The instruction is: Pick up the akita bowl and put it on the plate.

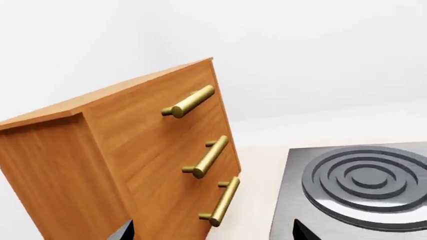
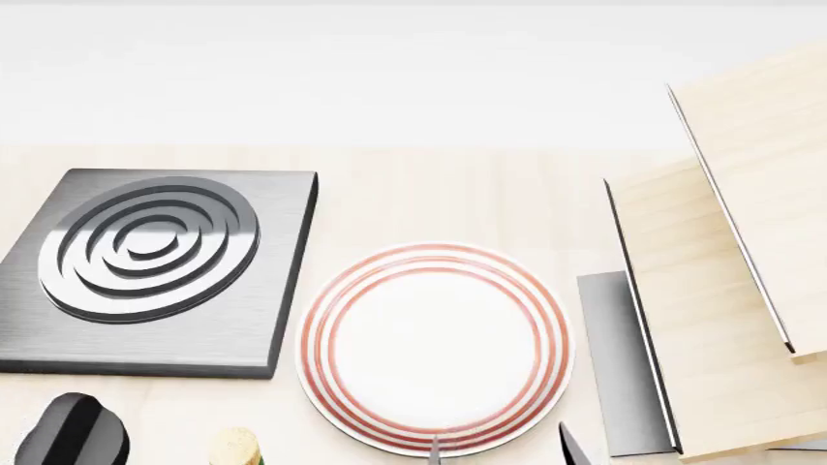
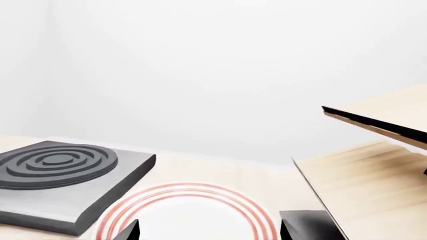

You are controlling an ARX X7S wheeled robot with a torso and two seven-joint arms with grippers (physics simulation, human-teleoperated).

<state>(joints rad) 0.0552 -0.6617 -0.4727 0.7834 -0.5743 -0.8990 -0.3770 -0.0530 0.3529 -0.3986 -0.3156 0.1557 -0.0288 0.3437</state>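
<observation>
Of the right gripper (image 3: 208,231) only two dark fingertips are seen at the edge of the right wrist view, set well apart with nothing between them, so it is judged to be wide open. The left gripper (image 1: 212,231) is likewise shown only as two dark tips, well apart and empty, in the left wrist view.

The table (image 2: 427,194), pale and wooden, is the largest thing shown. On its right side a light wooden rack (image 2: 723,320) with slanted panels is seen. A wooden cabinet (image 1: 133,165) with three brass handles is shown only in the left wrist view, beside the burner (image 2: 155,266), a square dark grey slab with concentric rings on the left of the table. The plate (image 2: 435,349), white with red rings, lies just beside the burner and near the rack.

The akita bowl is not seen in any view, so its place cannot be told.

A risk is judged here: since the bowl is out of sight, an arm could be swung blindly and knocked against the rack or cabinet. The ringed burner could also be mistaken for the plate.
</observation>
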